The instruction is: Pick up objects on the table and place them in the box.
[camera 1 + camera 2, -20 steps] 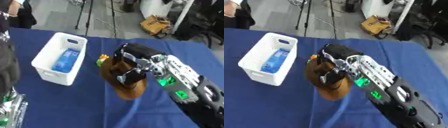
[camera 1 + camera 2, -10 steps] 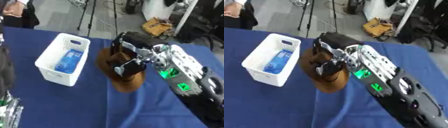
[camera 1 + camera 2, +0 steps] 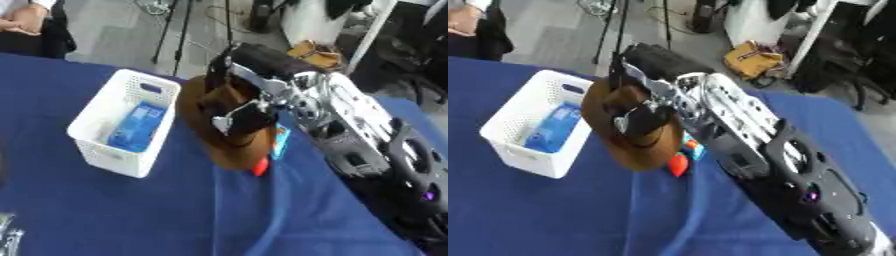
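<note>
My right hand [image 3: 248,102] is shut on a brown brimmed hat [image 3: 210,134], holding it in the air just right of the white basket [image 3: 98,118]. The basket stands on the blue table and holds a blue packet [image 3: 138,126]. Below the hat, on the cloth, lie a small red thing [image 3: 260,167] and a light blue flat thing [image 3: 281,141], both partly hidden by the brim. Only a silver bit of my left arm [image 3: 9,235] shows at the lower left corner; the hand itself is out of sight.
The blue cloth [image 3: 131,210] covers the table. Beyond its far edge are a grey floor, tripod legs [image 3: 175,30] and a yellow bag [image 3: 754,57]. A person's hands show at the upper left corner.
My right hand has carried the hat up and to the left, toward the basket. The red and light blue things beneath it have come into sight.
</note>
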Available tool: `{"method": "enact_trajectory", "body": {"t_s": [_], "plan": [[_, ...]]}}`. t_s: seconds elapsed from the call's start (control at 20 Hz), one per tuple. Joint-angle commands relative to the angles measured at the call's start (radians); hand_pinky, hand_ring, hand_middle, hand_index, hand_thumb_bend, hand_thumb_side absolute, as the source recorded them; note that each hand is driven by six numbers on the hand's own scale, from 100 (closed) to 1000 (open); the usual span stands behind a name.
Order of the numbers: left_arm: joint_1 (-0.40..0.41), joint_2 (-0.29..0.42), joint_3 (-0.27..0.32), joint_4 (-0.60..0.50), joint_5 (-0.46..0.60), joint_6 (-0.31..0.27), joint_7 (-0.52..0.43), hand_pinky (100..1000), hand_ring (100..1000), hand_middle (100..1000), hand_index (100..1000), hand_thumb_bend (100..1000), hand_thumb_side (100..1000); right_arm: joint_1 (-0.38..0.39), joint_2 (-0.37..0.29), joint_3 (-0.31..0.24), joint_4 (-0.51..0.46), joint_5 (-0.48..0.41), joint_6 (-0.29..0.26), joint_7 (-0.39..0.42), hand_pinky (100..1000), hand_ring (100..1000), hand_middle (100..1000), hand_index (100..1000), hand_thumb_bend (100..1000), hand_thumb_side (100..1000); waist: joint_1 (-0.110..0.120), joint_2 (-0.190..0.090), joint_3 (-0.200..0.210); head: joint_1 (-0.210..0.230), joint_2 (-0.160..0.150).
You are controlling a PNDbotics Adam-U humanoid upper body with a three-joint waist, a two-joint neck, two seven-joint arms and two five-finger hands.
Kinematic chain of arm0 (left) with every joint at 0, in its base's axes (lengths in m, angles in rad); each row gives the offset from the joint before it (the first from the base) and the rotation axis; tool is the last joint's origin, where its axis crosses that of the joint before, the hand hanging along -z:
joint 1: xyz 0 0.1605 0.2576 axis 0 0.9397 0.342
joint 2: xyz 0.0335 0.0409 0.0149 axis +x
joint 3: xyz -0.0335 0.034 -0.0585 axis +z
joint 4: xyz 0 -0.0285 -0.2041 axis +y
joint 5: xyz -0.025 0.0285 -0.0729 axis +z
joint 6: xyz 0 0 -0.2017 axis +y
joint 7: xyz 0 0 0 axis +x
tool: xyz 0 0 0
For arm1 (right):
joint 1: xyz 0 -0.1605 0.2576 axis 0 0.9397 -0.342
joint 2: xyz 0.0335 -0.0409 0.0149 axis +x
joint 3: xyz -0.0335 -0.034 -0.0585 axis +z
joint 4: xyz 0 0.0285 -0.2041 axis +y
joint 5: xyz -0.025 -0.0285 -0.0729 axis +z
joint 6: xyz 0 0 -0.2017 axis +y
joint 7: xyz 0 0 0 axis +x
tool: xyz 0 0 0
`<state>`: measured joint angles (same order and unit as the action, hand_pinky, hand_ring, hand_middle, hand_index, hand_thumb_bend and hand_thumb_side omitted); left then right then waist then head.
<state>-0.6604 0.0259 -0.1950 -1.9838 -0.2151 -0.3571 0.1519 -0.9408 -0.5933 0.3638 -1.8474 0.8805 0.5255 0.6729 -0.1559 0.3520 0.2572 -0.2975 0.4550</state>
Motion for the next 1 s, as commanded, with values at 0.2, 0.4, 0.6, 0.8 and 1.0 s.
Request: {"method": "enact_trajectory", "body": {"t_s": [0.2,0.4,0.6,0.8,1.0], "plan": [[-0.03,-0.002,-0.006,-0.016,0.012,0.0,-0.01,1000,852,782,767,100,1000,-0.038,-0.05,-0.028,0.03,0.013,0.02,-0.015,225,558,522,610,137,193,0.0,-0.005,0.028,-0.063,-0.05],[-0.042,-0.001,-0.009,-0.016,0.018,0.0,-0.014,1000,850,780,767,100,1000,-0.056,-0.066,-0.038,0.043,0.013,0.023,-0.029,224,554,519,608,127,197,-0.007,0.007,0.056,-0.111,-0.079],[-0.056,0.001,-0.011,-0.016,0.022,0.001,-0.018,1000,850,779,766,100,1000,-0.072,-0.08,-0.046,0.061,0.015,0.028,-0.043,227,555,519,607,122,202,-0.014,0.02,0.082,-0.167,-0.102],[-0.073,0.007,-0.013,-0.016,0.025,0.003,-0.021,1000,849,778,766,100,1000,-0.094,-0.084,-0.056,0.085,0.01,0.035,-0.067,222,545,513,605,129,204,-0.027,0.037,0.112,-0.205,-0.112],[-0.086,0.008,-0.016,-0.016,0.028,0.005,-0.025,1000,847,776,766,100,1000,-0.111,-0.088,-0.062,0.108,-0.007,0.032,-0.119,215,532,508,600,122,203,-0.036,0.048,0.139,-0.23,-0.103]]}}
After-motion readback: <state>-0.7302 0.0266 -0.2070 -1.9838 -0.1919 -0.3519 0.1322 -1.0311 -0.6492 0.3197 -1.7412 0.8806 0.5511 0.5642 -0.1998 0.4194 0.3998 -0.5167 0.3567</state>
